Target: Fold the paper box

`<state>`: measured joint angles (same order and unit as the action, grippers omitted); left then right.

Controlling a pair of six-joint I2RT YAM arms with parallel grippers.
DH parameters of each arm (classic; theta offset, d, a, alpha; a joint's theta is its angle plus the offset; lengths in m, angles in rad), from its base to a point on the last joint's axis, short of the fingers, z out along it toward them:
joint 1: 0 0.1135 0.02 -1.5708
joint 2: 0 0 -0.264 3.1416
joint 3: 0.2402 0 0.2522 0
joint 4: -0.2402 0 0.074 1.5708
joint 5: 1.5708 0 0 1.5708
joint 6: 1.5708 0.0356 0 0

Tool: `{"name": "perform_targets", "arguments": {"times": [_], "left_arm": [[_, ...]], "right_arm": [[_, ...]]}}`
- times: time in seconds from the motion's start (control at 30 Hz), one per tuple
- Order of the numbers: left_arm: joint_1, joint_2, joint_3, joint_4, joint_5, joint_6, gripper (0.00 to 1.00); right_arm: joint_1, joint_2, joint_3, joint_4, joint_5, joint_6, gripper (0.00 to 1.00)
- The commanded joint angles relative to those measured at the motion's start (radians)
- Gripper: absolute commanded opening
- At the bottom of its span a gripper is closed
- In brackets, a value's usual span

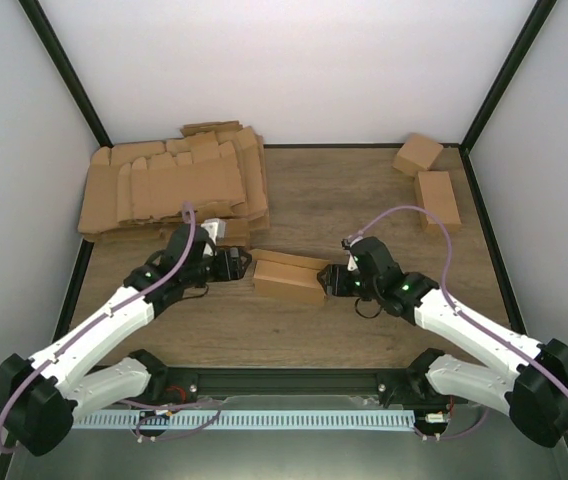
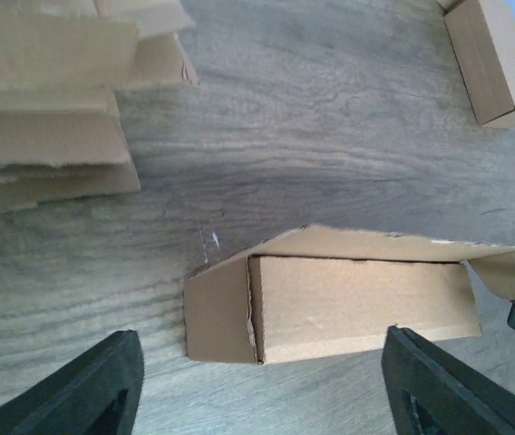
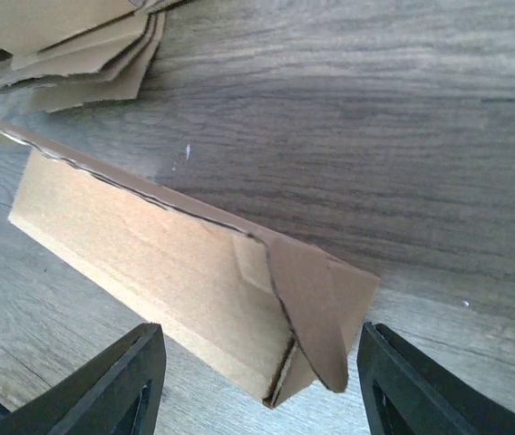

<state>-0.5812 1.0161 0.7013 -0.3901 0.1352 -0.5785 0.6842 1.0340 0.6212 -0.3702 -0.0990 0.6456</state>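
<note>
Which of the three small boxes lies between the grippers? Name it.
The paper box at mid-table, lid unclosed, left gripper and right gripper at its ends. The two closed boxes lie far right.

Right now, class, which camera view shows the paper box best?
Left wrist: the paper box lies close and nearly whole, lid and end flap clear. Right wrist shows it obliquely; top external shows it small.

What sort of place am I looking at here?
Likely a lab test cell for robot box folding: white walls enclose a wood-grain table, with a pile of flat cardboard blanks, two finished boxes and the half-folded paper box.
</note>
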Motion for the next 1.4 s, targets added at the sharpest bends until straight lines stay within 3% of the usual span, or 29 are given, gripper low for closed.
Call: {"name": "perform_targets", "arguments": {"times": [0.0, 0.27, 0.5, 1.03, 1.37], "left_arm": [[0.014, 0.039, 0.096, -0.108, -0.028, 0.112, 0.77], [0.028, 0.231, 0.220, -0.111, 0.064, 0.267, 0.70], [0.026, 0.324, 0.266, -0.114, 0.076, 0.313, 0.62], [0.023, 0.358, 0.264, -0.145, 0.131, 0.312, 0.27], [0.017, 0.367, 0.290, -0.194, 0.139, 0.208, 0.14]], "right_arm": [[0.008, -0.020, 0.056, -0.017, 0.006, -0.073, 0.60], [0.007, 0.026, 0.069, -0.009, -0.039, -0.111, 0.63], [0.007, 0.090, 0.085, 0.000, -0.037, -0.120, 0.77], [0.009, 0.130, 0.051, 0.058, -0.056, -0.112, 0.58], [0.010, 0.131, 0.042, 0.067, -0.057, -0.112, 0.57]]}}
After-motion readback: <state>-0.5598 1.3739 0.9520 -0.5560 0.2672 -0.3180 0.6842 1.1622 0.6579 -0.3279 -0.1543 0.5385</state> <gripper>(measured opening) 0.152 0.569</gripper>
